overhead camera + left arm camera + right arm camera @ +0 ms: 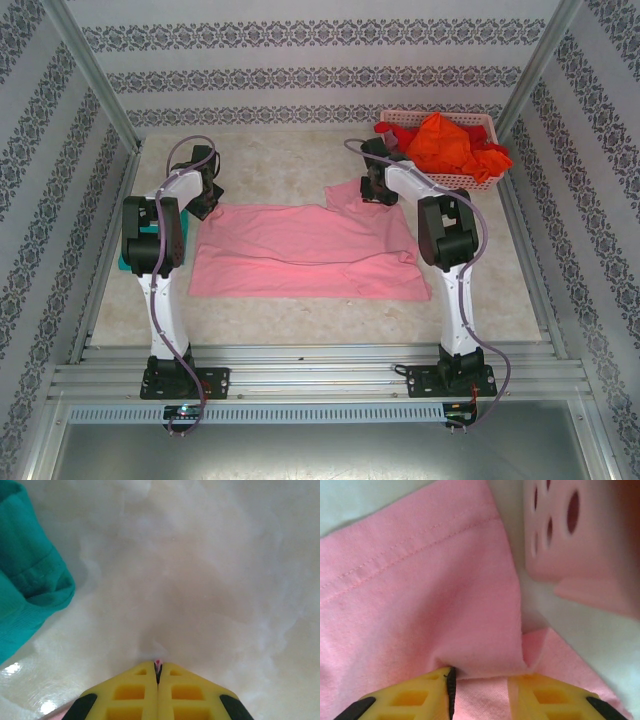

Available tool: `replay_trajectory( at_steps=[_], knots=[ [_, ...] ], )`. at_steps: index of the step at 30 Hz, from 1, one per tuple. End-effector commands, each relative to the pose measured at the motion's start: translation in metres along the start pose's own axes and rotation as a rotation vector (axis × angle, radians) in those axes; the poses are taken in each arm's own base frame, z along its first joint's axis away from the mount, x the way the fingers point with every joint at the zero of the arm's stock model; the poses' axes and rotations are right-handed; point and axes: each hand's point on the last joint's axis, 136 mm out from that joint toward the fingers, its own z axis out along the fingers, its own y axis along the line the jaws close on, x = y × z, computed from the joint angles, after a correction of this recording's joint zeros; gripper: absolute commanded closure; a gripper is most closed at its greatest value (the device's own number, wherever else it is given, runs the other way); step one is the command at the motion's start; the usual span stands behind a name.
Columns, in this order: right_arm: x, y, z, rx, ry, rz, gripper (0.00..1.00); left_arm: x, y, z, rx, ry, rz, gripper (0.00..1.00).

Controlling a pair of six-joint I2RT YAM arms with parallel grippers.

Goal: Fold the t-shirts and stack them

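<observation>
Patterned wallpaper walls around a pale marbled table [300,320]. Pink t-shirt [300,250] lies flat mid-table, wrinkled at its right end, partly folded.

Left hand [207,200] sits at the shirt's far-left corner. In the left wrist view its fingers are pressed together with a sliver of pink pinched at the tips. Right hand [375,188] is at the far-right end, on the bunched part near the basket. In the right wrist view its fingers [405,697] stand a little apart with a fold of pink cloth between them. They are closing on the fold, not gripping it yet.

Progress so far: teal t-shirt folded, pink one partly folded. Red and orange t-shirts [445,145] are heaped in the pink lattice basket [480,182] at the far right, waiting. Teal t-shirt [25,580] lies folded on the table just left of the left hand, partly under that arm in the top view.

Obstacles: the basket wall [580,540] is very close to the right hand, so room is tight there. The teal cloth crowds the left side.
</observation>
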Motion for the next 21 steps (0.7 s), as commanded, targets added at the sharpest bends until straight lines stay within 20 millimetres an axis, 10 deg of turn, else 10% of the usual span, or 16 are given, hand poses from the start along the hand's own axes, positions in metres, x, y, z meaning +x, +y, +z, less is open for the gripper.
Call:
replay_trajectory(
  at_steps=[1,12,21],
  knots=[
    [0.014,0.005,0.003,0.002,0.076,-0.056,0.69,0.003,0.004,-0.001,0.004,0.025,0.014,1.00],
    [0.054,0.011,0.022,-0.059,0.243,-0.048,0.95,0.003,0.005,0.000,0.011,0.029,0.010,1.00],
    [0.003,0.016,-0.027,-0.064,0.022,-0.051,0.98,-0.002,0.006,-0.006,0.026,0.019,0.005,1.00]
  ],
)
